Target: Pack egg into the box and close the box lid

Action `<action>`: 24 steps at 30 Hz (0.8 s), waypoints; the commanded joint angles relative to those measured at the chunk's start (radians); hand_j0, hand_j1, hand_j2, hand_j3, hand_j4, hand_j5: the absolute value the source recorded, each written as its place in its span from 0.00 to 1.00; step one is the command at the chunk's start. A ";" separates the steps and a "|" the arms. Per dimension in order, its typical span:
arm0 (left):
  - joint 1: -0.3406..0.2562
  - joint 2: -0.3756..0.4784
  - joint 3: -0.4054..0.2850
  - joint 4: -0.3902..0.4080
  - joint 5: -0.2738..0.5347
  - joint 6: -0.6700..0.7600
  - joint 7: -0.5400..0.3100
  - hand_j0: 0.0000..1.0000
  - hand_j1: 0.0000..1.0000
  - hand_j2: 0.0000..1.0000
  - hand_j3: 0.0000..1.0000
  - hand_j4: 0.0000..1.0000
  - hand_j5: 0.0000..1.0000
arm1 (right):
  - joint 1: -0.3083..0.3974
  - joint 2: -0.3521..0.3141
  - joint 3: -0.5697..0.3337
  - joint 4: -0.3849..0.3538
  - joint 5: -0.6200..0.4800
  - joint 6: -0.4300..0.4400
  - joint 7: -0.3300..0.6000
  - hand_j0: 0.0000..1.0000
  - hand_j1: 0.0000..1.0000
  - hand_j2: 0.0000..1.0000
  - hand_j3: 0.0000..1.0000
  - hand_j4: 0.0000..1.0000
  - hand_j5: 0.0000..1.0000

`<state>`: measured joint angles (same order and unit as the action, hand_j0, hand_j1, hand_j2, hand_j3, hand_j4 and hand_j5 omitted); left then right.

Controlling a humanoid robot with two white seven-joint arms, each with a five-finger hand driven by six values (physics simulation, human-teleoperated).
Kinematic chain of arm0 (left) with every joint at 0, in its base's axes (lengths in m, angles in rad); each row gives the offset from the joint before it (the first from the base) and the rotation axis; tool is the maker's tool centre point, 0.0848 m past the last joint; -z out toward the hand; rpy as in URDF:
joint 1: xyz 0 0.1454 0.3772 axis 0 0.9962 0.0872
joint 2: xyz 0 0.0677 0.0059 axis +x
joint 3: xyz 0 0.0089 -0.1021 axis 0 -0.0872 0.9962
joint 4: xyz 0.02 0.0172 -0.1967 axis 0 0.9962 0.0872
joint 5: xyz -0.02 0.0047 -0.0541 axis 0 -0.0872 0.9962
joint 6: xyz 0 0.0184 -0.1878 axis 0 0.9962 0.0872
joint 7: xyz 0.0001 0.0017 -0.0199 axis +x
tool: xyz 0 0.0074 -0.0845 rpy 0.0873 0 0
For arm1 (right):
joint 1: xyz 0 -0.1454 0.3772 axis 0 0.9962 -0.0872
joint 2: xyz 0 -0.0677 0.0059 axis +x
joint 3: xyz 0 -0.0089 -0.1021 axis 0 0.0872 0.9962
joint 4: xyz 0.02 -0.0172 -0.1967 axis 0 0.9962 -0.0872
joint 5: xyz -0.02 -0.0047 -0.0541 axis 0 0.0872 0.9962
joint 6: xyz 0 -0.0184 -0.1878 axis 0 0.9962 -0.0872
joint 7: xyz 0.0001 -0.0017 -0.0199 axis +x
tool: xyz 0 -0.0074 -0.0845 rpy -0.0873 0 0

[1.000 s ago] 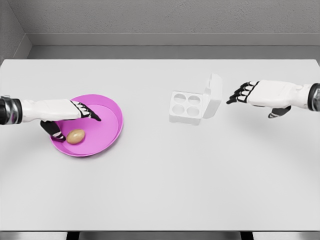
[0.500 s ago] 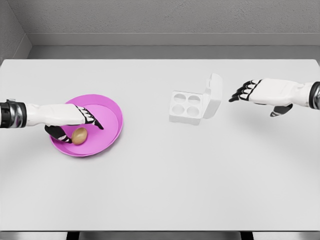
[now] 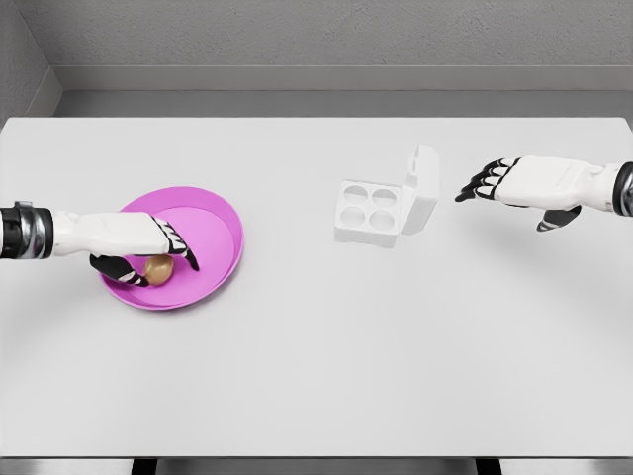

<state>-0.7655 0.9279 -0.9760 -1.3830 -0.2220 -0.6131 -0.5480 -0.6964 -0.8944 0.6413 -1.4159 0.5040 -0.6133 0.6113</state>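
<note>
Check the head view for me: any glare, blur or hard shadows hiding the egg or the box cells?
Head view: flat, even light, no glare or hard shadows; slightly soft render. The box shows all four cells clearly; the egg is partly hidden by the left hand, not by lighting.

Left robot hand (image 3: 148,252) closed fingers around egg (image 3: 158,266); egg shifted right.

Egg (image 3: 157,266) half hidden under the left hand (image 3: 138,247) — grip unclear.
</note>
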 commanded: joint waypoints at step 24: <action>0.003 -0.009 -0.001 -0.014 -0.010 0.002 -0.013 0.39 0.39 0.39 0.39 0.39 0.39 | -0.002 -0.004 -0.003 0.000 -0.002 0.002 0.000 1.00 1.00 1.00 1.00 1.00 1.00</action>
<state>-0.7624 0.9198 -0.9740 -1.3938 -0.2257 -0.6074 -0.5579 -0.6980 -0.8978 0.6395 -1.4158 0.5051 -0.6133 0.6112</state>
